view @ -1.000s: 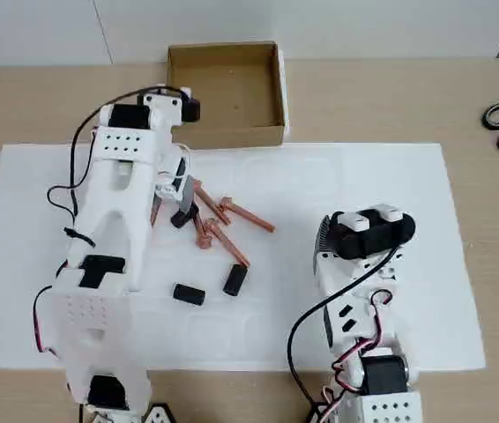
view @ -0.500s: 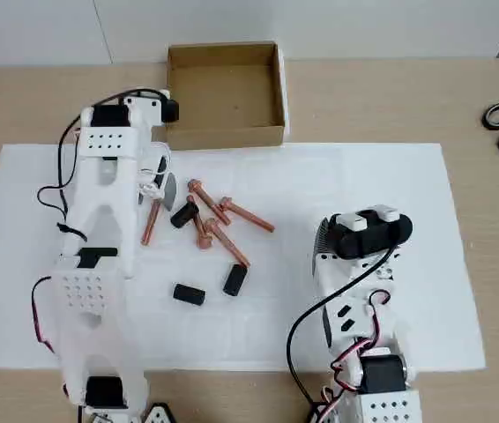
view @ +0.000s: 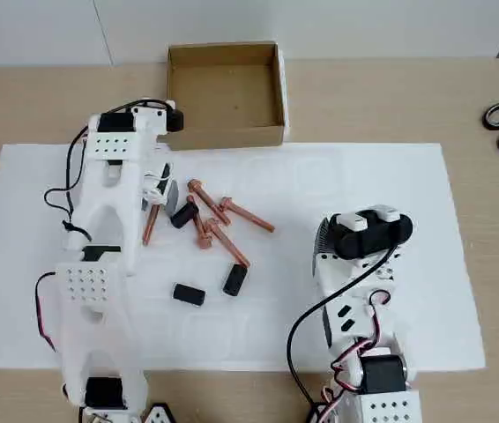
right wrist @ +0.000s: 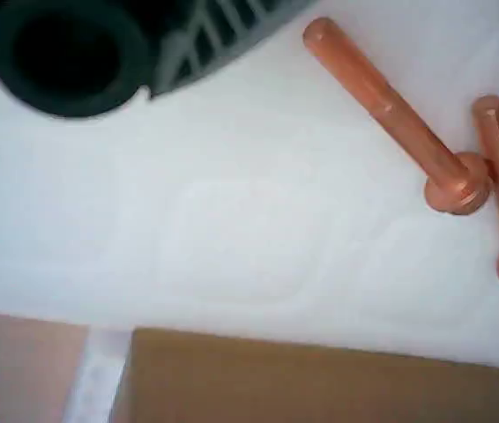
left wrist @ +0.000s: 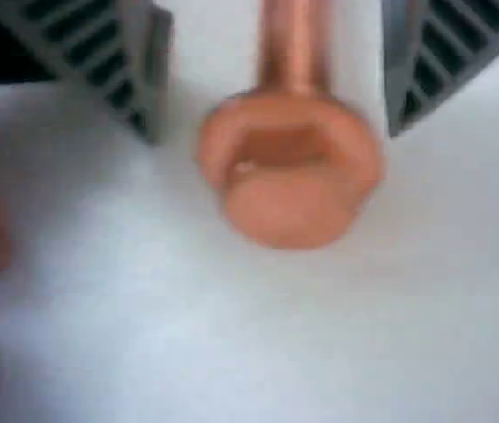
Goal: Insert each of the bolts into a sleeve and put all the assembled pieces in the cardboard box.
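Lying flat, a bolt [left wrist: 290,167] sits between spread jaws of the left tool [left wrist: 271,119].

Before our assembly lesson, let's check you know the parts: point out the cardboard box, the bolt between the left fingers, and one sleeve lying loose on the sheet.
box [view: 223,88]: high view, bare floor.
bolt [left wrist: 289,172]: left wrist view, head.
sleeve [view: 189,294]: high view, side.

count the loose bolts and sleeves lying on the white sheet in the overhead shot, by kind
bolts: 5
sleeves: 3
total: 8
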Controlling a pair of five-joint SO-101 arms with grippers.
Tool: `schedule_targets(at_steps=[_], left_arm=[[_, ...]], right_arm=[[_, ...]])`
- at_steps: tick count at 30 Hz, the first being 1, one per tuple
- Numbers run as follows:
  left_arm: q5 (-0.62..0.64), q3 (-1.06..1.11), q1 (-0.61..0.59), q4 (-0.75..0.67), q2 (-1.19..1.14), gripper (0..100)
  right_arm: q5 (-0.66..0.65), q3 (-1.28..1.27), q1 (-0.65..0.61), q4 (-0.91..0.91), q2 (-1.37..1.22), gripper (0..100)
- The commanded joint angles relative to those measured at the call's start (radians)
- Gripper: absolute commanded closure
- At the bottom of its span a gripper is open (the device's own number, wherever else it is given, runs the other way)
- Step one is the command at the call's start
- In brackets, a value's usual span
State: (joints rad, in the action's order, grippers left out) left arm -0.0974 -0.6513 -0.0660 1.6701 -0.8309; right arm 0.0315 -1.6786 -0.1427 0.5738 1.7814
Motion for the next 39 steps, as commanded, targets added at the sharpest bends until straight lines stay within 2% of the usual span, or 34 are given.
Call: schedule_targets(at_steps=[1,7,12,16,21,25,32,35,39], left_arm=[[0.005,-0.035,-0.008,-0.081,-0.017,98],[0.008,-0.058,-0.003,-0.078,-0.021,100],[0.011,-0.263,0.006,0.087,-0.021,100],[0.011,-0.278,0.037,0.084,0.025,100],[0.011,-0.166,0.146,0.083,0.227,100],[0.017,-0.166,0.229,0.083,0.408,100],[0.158,-0.091,0.293,0.083,0.712,100],[0.163,-0.013,0.336,0.081,0.844,100],[0.163,0.048,0.390,0.018,1.042,100]], right_arm=[[-0.005,-0.006,0.008,-0.016,0.012,99.5],[-0.005,-0.006,0.008,-0.018,0.012,99.5],[-0.005,-0.006,0.008,-0.022,0.012,99.5],[-0.005,-0.006,0.008,-0.022,0.012,99.5],[-0.003,-0.006,0.008,-0.024,0.012,99.5],[-0.003,-0.006,0.007,-0.077,0.012,99.5],[-0.006,-0.006,0.005,-0.292,0.012,99.5],[-0.009,-0.006,-0.048,-0.311,0.012,99.5],[-0.009,-0.006,-0.202,-0.317,0.012,99.5]])
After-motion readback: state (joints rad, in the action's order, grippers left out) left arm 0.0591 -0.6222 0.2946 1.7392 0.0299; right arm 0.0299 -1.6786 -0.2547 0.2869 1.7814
